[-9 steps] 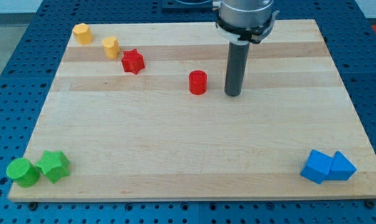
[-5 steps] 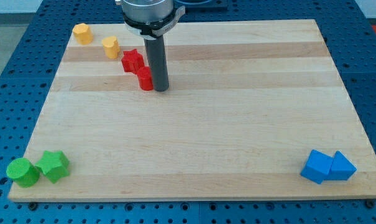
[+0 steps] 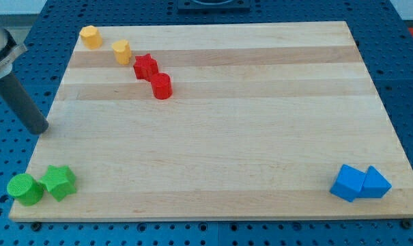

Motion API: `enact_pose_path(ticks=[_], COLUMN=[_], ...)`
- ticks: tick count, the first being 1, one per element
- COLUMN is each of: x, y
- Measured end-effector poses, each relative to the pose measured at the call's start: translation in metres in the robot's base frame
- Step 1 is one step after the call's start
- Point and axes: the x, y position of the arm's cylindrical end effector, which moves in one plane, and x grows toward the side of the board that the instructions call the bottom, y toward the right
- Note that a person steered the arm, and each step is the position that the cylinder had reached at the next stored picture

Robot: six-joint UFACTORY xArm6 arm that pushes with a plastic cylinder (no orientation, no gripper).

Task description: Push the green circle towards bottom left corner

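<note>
Camera view, green circle (image 3: 24, 189) upright at bottom left, no long axis, my tip (image 3: 37, 128) above it, no gripper fitted

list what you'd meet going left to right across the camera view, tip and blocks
green circle block → my tip → green star block → yellow hexagon block → second yellow block → red star block → red cylinder block → blue cube block → blue triangular block
</note>
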Motion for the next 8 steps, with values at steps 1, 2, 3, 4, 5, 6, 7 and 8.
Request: enact_pose_path(ticks=[1,2,3,4,5,6,7,8], x=[0.028,0.101,0.143,0.145,0.145,0.146,0.145,0.135], y=[0.000,0.000,0.000,0.004,0.004,0.004,0.004,-0.001])
